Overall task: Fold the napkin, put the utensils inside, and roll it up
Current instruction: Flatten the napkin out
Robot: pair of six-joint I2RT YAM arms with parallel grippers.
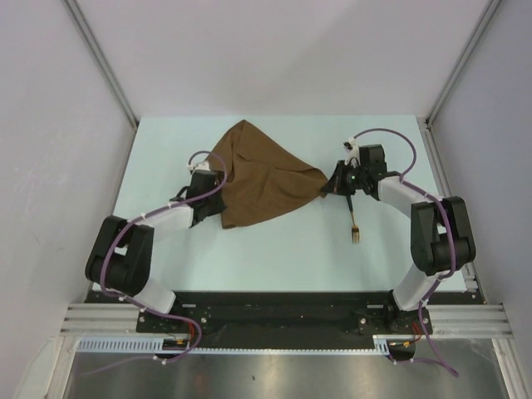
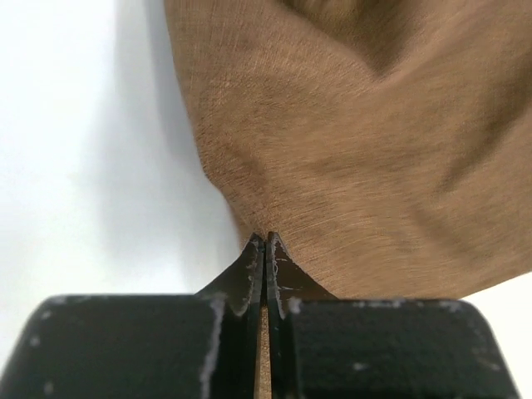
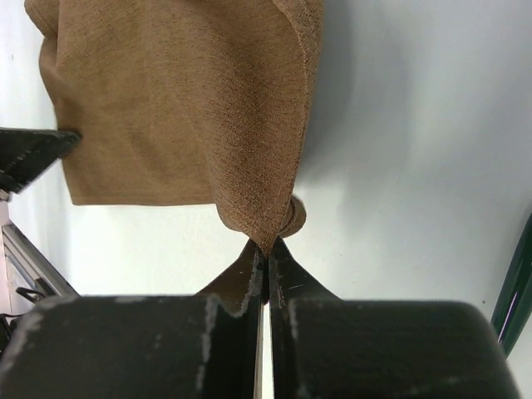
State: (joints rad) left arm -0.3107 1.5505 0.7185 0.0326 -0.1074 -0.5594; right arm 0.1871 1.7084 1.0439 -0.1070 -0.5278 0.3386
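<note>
Early stage, nothing finished yet. The napkin (image 1: 262,179) sits mid-table, a bit toward the far side, rumpled into a rough triangle and not laid in any clean fold.

My left gripper (image 2: 264,243) is pressed together on the cloth at the napkin's near-left edge; the left wrist view shows a brown sliver caught between the fingers. My right gripper (image 3: 266,247) is also pinched closed, on the napkin's right-hand corner, with the fabric gathering to a point right at the tips. So both ends are held and the cloth is strung between the two arms.

The fork (image 1: 353,220) lies on the table (image 1: 291,266), outside the cloth, just near-side of the right gripper, with its gold tines pointing toward the near edge. It looks untouched.

My read:
- **Done:** I have a grip on two points of the napkin.
- **Left:** the fold itself, putting the fork inside, and rolling it all up.

I can't tell from these views whether the cloth is fully lifted or part of it is resting on the table.
</note>
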